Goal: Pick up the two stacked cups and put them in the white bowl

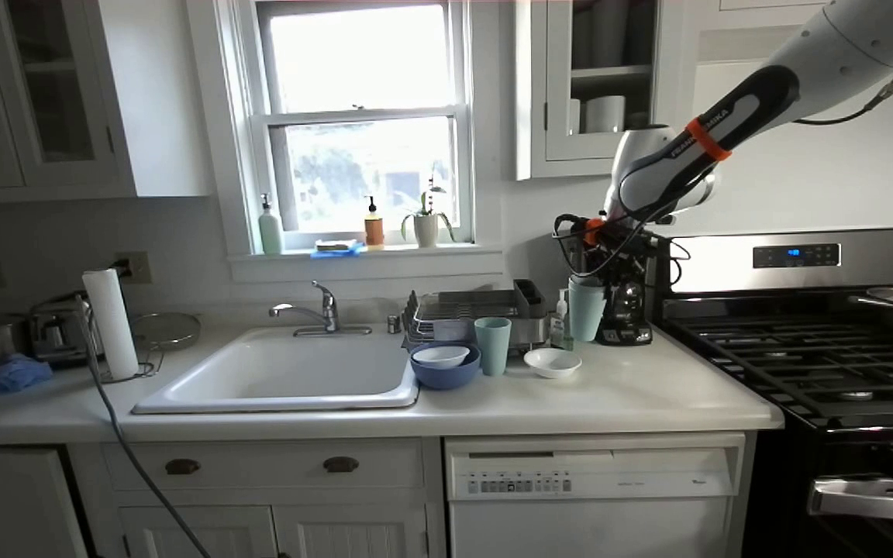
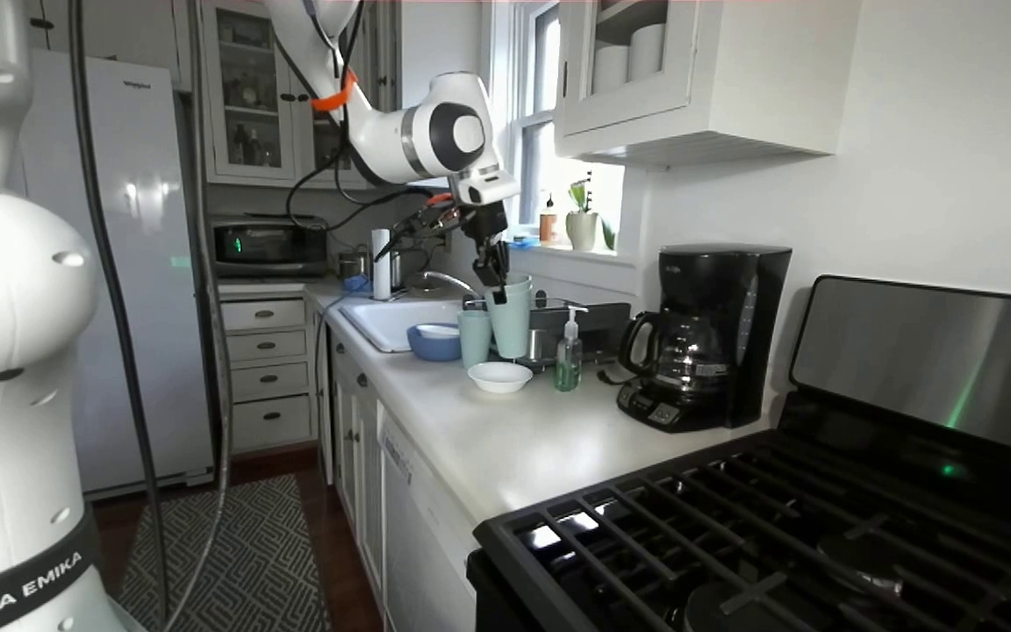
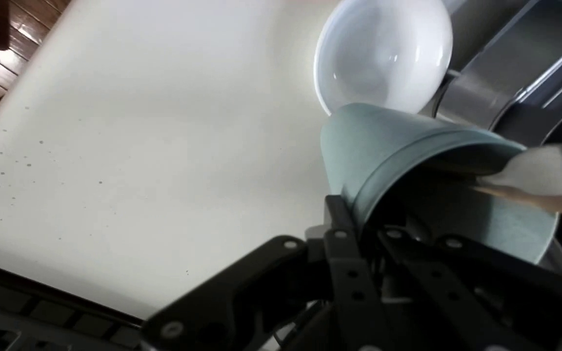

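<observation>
The two stacked cups [image 1: 586, 310] are pale blue-green and nested, with a double rim. They also show in an exterior view [image 2: 512, 323] and in the wrist view [image 3: 378, 141]. My gripper [image 2: 498, 285] is shut on their rim, one finger outside the wall and the other inside, as the wrist view [image 3: 359, 214] shows. The cups hang slightly tilted and look raised off the counter. The white bowl [image 1: 553, 363] stands on the counter close by, empty; it shows too in an exterior view [image 2: 499, 377] and at the top of the wrist view [image 3: 383, 53].
A single teal cup [image 1: 493, 346] stands beside the white bowl. A blue bowl [image 1: 446, 376] holds another white bowl [image 1: 441, 356]. A dish rack [image 1: 470, 310], a soap bottle [image 2: 569, 355] and a coffee maker [image 2: 703, 342] stand near. Something pale and tan shows at the cups' mouth, unclear what.
</observation>
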{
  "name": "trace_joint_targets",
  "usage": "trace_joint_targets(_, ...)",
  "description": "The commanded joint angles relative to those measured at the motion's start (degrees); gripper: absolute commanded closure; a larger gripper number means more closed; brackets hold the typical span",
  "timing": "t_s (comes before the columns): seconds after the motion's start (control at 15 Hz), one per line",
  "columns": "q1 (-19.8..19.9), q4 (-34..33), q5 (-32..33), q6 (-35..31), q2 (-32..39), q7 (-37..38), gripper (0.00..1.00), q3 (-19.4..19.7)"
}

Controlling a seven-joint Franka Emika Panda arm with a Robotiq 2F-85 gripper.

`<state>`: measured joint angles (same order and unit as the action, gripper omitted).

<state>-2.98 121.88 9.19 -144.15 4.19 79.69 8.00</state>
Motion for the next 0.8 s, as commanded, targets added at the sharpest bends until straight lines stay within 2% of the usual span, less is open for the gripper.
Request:
trace_joint_targets(0.0, 0.5, -0.1, 1.2, 2.8, -1.6, -1.7, 0.95, -3.0)
trace_joint_targets(0.33, 0.6, -2.3, 0.3, 2.0, 1.8, -2.7, 0.95, -4.8)
trace_joint_targets(0.73, 0.2, -6.3, 0.0, 1.9, 7.0, -2.4, 0.95, -4.4)
